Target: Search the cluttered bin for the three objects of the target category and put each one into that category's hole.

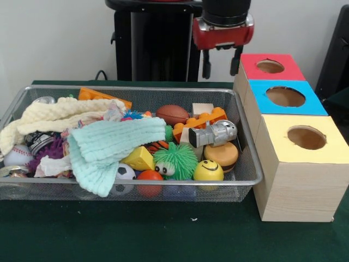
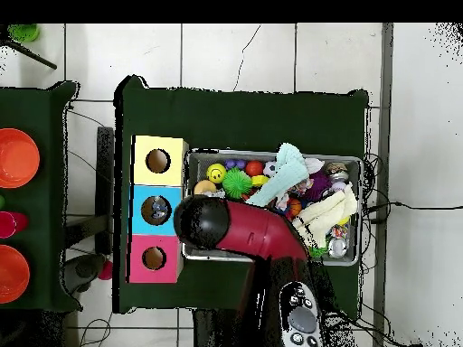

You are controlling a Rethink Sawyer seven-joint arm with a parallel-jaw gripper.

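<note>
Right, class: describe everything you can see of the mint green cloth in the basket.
The mint green cloth looks like soft, ribbed, waffle-textured fabric, loosely folded. It lies over the toys in the middle of the wire basket, one end hanging toward the near wall. A cream cloth lies beside it; a yellow wedge sits against its edge.

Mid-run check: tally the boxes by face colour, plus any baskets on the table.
Red-faced box: 1
Blue-faced box: 1
Yellow-faced box: 1
Wire basket: 1
Total: 4
</note>
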